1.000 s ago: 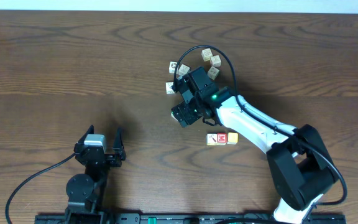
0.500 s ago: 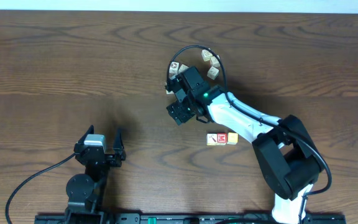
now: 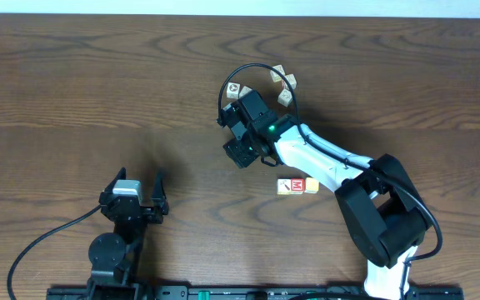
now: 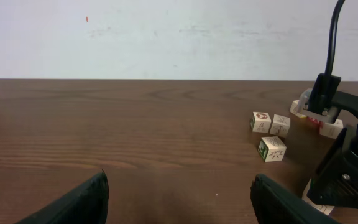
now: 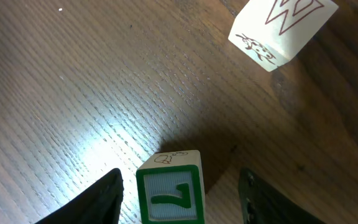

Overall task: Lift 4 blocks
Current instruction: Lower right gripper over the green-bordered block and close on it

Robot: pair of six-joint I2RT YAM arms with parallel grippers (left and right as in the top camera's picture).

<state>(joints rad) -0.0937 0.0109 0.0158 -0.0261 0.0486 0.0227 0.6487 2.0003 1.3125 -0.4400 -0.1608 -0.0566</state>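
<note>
Since the right gripper [image 5: 180, 182] stood astride the green block [image 5: 169, 190] with bare table showing on both sides of it, the step in hand was judged to be the grasp of one of the four blocks. None was off the table yet. The fingers [image 5: 104, 196] were part open and touched nothing. The green block sat beyond the red block [image 3: 286, 187] and to its left. The yellow block [image 3: 310, 185] touched the red block on its right. The fourth block sat just left of the red block.

Next move, as judged: close squarely on the green faces, then lift straight up. The block sat nearer the left finger, so it might slide or twist as the fingers meet it.

The left gripper [image 4: 179, 205] stood part open and empty, far left of the red block and nearer the robot.

Against the earlier overhead frame, the right arm had reached further from the red block, slightly leftward and down toward the table. It now hid some of the cream cubes [image 3: 277, 76]. The red and yellow blocks had not moved, nor had the left arm.
</note>
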